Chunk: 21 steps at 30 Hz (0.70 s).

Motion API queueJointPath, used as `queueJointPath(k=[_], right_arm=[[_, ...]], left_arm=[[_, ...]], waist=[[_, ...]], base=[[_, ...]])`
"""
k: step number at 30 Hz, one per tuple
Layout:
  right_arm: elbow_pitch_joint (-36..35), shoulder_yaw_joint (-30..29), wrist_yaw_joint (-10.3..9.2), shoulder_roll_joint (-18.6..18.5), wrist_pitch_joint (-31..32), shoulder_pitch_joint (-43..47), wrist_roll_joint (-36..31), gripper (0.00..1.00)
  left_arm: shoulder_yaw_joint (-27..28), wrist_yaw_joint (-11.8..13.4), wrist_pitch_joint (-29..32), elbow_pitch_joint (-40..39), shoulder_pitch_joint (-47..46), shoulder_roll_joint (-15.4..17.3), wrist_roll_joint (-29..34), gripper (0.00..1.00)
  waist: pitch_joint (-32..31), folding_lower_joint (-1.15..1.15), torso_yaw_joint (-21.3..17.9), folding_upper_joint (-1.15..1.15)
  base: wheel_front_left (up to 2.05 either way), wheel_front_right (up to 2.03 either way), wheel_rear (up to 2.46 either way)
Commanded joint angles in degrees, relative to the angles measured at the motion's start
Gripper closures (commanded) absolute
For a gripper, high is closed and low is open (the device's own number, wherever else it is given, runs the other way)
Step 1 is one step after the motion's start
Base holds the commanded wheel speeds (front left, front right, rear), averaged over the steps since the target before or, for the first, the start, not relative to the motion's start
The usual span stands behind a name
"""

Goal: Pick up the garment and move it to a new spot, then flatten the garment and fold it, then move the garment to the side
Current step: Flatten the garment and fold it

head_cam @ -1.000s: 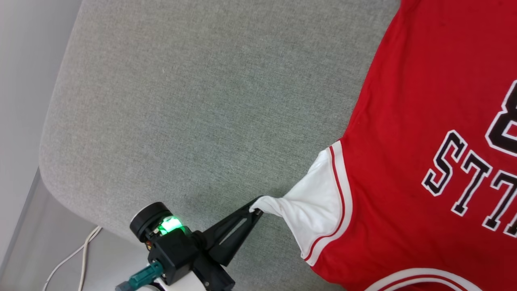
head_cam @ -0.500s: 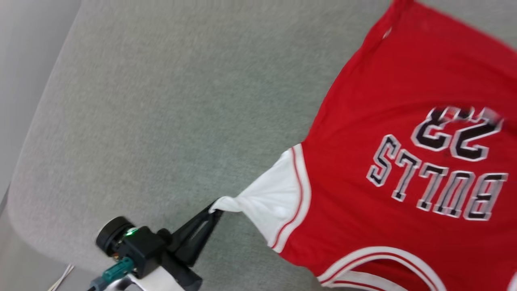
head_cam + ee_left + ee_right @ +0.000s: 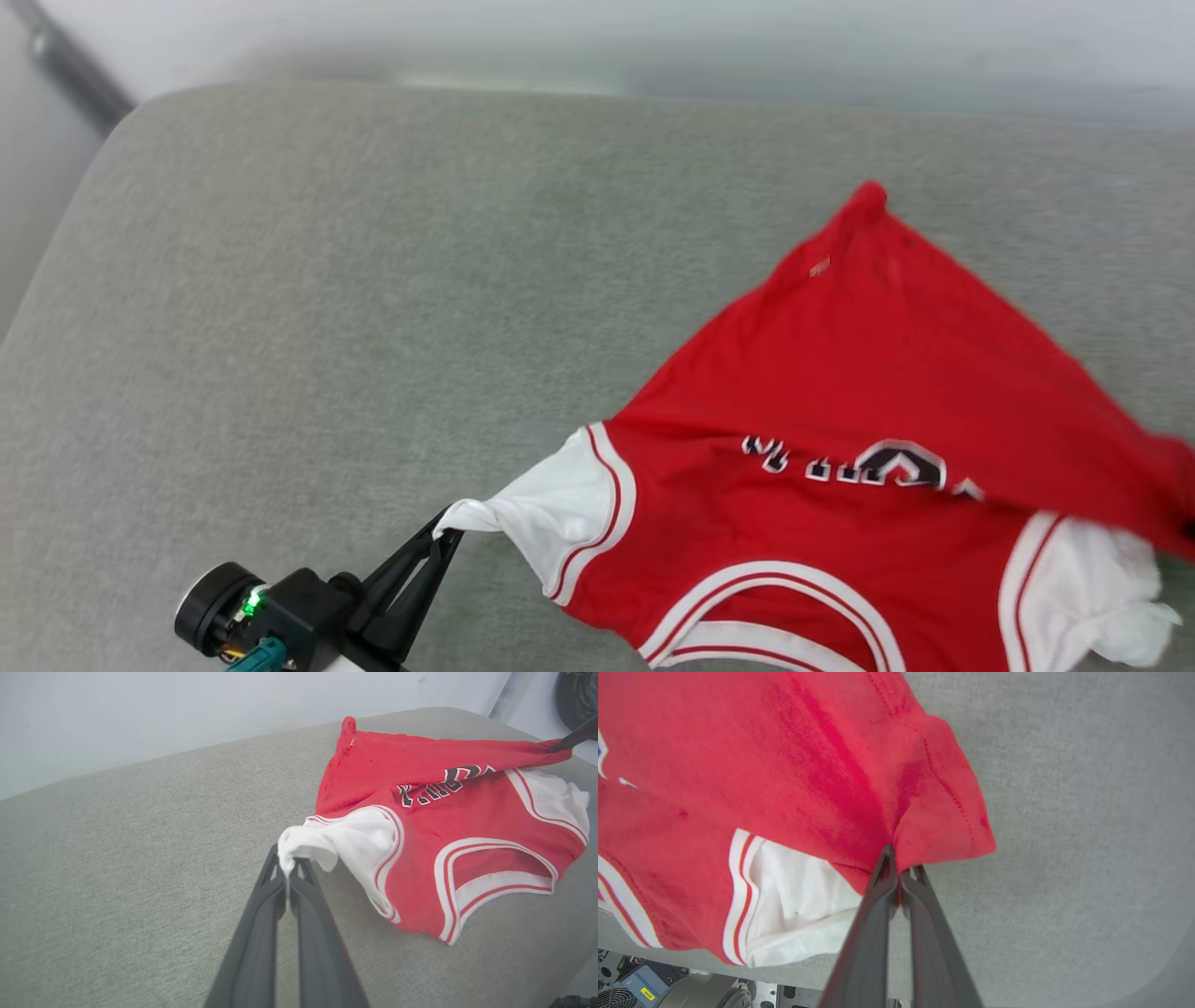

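1. Grey fabric cushion (image 3: 327,308) serves as the work surface, with a pale wall (image 3: 653,37) at 12 o'clock. The head camera has swung over the last second, so we discount the shift of the whole frame.
2. The garment (image 3: 840,373) lies on the cushion at about 4 o'clock in the head view, collar toward 6 o'clock.
3. Left gripper (image 3: 446,534), at 7 o'clock, has its fingers pressed together on the bunched tip of the white left sleeve (image 3: 551,509). This grip is unchanged from a second ago.
4. Right gripper (image 3: 896,858) is pinched tight on a red hem corner (image 3: 943,812), with cloth draping from it on both sides.
5. Change noted: half a second ago the chest print read whole and the body lay flat. Now a red fold lies across the lettering (image 3: 868,462), hiding its upper half and the number. The fold runs toward 3 o'clock, above the white right sleeve (image 3: 1092,579).
6. Our reading: the hem is being carried over toward the collar, so flattening is finished and the first fold is under way.
7. Risk, as we judge it: only one hem corner is lifted. The far corner at 12 o'clock rests on the cushion, so the fold may land skewed.
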Motion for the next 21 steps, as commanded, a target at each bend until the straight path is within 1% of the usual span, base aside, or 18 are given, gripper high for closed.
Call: queueJointPath(k=[1,8,11,14,15,16,18,21], right_arm=[[-1.2,-0.4,-0.04,0.8,-0.3,3.2,0.5,1.00],[-6.2,-3.3,-0.04,4.9,-2.8,14.7,1.0,1.00],[-6.4,-3.8,-0.03,6.9,-4.0,18.0,1.3,1.00],[-5.8,-3.4,-0.03,7.5,-5.4,19.6,0.8,1.00],[-5.8,-3.3,-0.03,7.5,-6.1,19.6,0.5,0.63],[-5.6,-3.3,-0.03,7.5,-6.7,19.5,0.5,0.00],[-5.6,-2.7,-0.03,7.0,-7.1,18.8,1.0,0.00],[-6.7,-2.1,-0.03,5.1,-7.3,17.1,1.4,0.00]], left_arm=[[0.3,0.5,-0.4,-0.1,0.9,-0.1,-0.4,1.00],[0.0,1.0,-0.9,1.4,1.9,-1.4,-1.6,1.00],[-0.2,1.0,-1.1,2.0,2.0,-1.9,-1.7,1.00],[-0.4,1.0,-1.3,2.2,2.0,-2.1,-1.9,1.00],[-0.3,1.1,-1.4,2.1,2.0,-2.1,-1.9,1.00],[-0.2,1.2,-1.5,2.0,2.0,-2.0,-1.9,1.00],[0.0,1.4,-1.5,1.7,2.2,-1.8,-1.9,1.00],[0.1,1.6,-1.5,1.0,2.4,-1.6,-1.8,1.00]], waist=[[-2.2,0.01,-2.4,0.00],[-4.5,0.01,-3.8,0.00],[-5.2,0.01,-4.2,0.00],[-5.9,0.01,-4.6,0.00],[-6.1,0.01,-4.6,0.00],[-6.2,0.01,-4.7,0.00],[-6.7,0.01,-4.7,0.00],[-7.0,0.01,-4.6,0.00]], base=[[0.00,0.00,0.00],[0.00,0.00,0.00],[0.00,0.00,0.00],[0.00,0.00,0.00],[0.00,0.00,0.00],[0.00,0.00,0.00],[0.00,0.00,0.00],[0.00,0.00,0.00]])
